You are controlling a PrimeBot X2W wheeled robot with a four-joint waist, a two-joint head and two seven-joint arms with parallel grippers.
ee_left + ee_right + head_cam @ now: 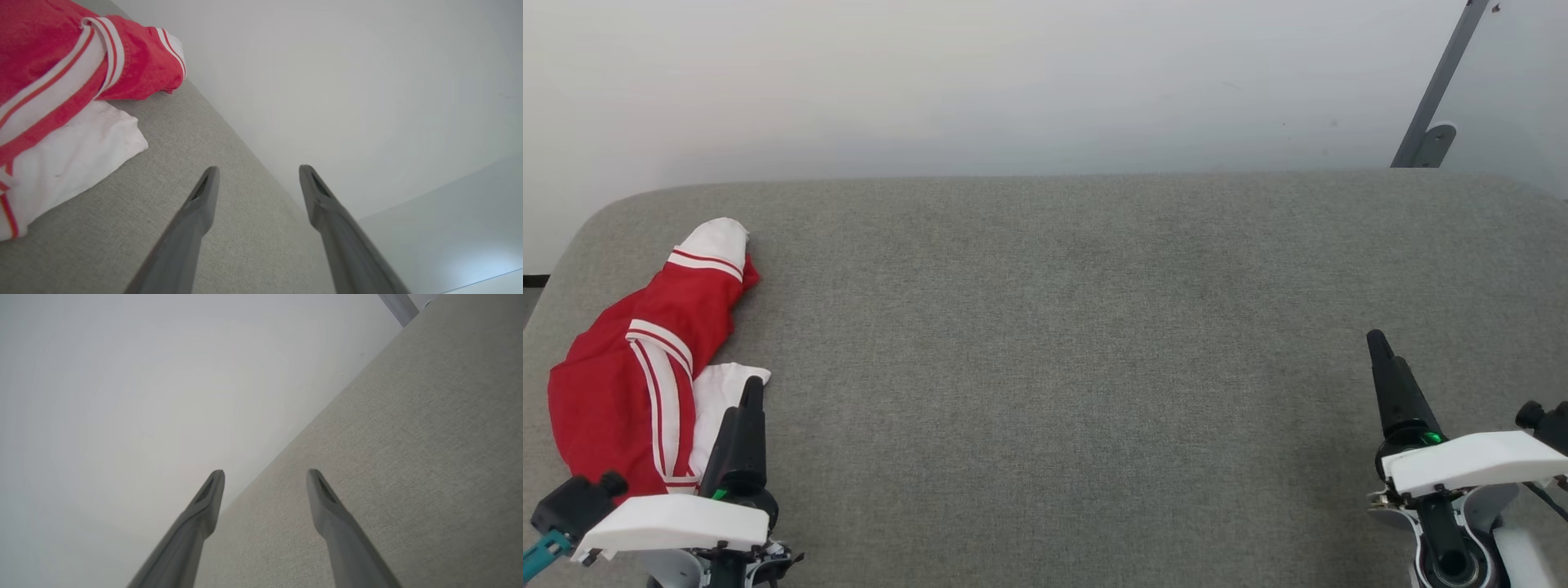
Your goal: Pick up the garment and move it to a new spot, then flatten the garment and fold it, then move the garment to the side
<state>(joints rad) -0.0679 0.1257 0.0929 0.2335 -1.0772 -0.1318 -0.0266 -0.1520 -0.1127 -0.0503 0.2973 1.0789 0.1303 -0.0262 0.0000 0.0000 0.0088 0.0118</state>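
Garment (605, 384) lies bunched on my grey table (1054, 367).
Left gripper (257, 171) just beside it, right gripper (265, 475) well apart; I see both spread wide, empty.

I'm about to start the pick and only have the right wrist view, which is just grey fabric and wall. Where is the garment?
Observer: The garment lies bunched at the left end of the grey padded surface, far from the right gripper.
Operator: Which arm is closer?
Observer: The left gripper. It sits right beside the garment's white part.
Operator: Is it holding anything?
Observer: No. In the left wrist view its jaws stand open and empty, clear of the cloth.
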